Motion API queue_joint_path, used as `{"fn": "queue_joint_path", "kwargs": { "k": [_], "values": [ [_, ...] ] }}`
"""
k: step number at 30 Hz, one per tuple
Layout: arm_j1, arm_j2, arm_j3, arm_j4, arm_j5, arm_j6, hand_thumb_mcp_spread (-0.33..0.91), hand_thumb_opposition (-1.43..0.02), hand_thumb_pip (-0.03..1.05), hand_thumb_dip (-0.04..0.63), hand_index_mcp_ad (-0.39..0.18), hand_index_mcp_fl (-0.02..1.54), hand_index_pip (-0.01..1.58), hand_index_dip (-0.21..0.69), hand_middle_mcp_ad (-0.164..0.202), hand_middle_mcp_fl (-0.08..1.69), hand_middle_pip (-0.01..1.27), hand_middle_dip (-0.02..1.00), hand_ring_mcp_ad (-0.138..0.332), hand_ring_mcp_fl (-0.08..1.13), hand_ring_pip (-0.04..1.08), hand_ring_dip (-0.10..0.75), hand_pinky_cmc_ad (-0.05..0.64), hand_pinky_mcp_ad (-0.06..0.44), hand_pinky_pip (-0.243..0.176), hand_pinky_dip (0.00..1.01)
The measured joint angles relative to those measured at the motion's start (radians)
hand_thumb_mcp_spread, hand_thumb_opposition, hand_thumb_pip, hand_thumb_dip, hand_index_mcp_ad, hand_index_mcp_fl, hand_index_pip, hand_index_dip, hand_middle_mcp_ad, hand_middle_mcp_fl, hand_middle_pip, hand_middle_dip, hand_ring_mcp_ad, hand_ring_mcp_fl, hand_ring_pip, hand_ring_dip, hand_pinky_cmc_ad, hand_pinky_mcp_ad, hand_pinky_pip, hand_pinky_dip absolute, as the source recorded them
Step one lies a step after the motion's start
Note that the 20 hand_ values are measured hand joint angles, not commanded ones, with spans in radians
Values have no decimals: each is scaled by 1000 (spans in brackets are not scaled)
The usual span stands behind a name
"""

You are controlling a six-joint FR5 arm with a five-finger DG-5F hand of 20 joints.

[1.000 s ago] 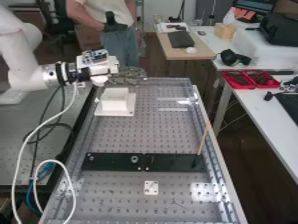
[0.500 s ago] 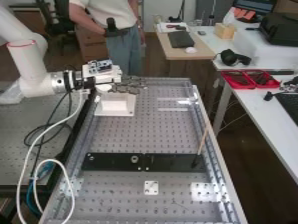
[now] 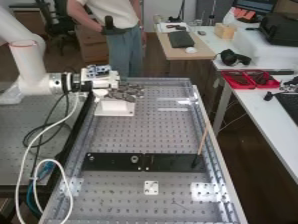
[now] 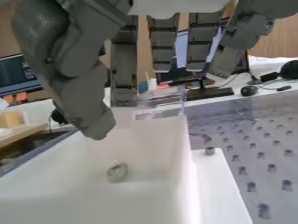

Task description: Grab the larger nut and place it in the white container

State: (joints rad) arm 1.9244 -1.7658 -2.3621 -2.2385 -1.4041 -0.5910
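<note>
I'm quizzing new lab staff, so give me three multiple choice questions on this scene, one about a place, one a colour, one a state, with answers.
1. Where is the metal nut that the wrist view shows?
A. On the floor
B. Inside the white container
C. On an office chair

2. What colour is the long strip lying across the perforated bench?
A. Black
B. Yellow
C. Red

3. How does the robot hand stand?
A. Curled round a wooden stick
B. Clenched in a fist
C. Open, fingers extended

Key:
1: B, since the wrist view looks into the container and the nut lies on its bottom.
2: A, since the strip shows dark against the grey bench in the high view.
3: C, since the wrist view shows fingers hanging straight, gripping nothing.
</note>
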Motion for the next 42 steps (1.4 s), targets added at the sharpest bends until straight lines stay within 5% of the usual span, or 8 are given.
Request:
{"fn": "queue_joint_path", "kwargs": {
  "k": [11, 19, 29, 42],
  "values": [
    [-33, 153, 38, -132, 57, -53, 279, -817, 864, 253, -108, 9, 1560, 19, 75, 10, 126, 120, 166, 0, 278, 14, 332, 229, -105, 780],
    [-106, 298, 120, -147, 202, -166, 239, -820, 853, 253, -108, 5, 1497, -44, 75, 7, 126, 113, 166, 0, 284, 5, 328, 227, -105, 806],
    [-181, 332, 244, -210, 250, -215, 152, -822, 810, 236, -106, 7, 1051, -148, 75, 7, 126, 119, 166, 0, 251, 5, 323, 248, -105, 801],
    [-315, 281, 391, -392, 125, -122, -47, -785, 754, 105, -105, 12, 405, -190, 75, 5, 122, 159, 166, 0, 141, 58, 325, 314, -105, 656]
  ]
}}
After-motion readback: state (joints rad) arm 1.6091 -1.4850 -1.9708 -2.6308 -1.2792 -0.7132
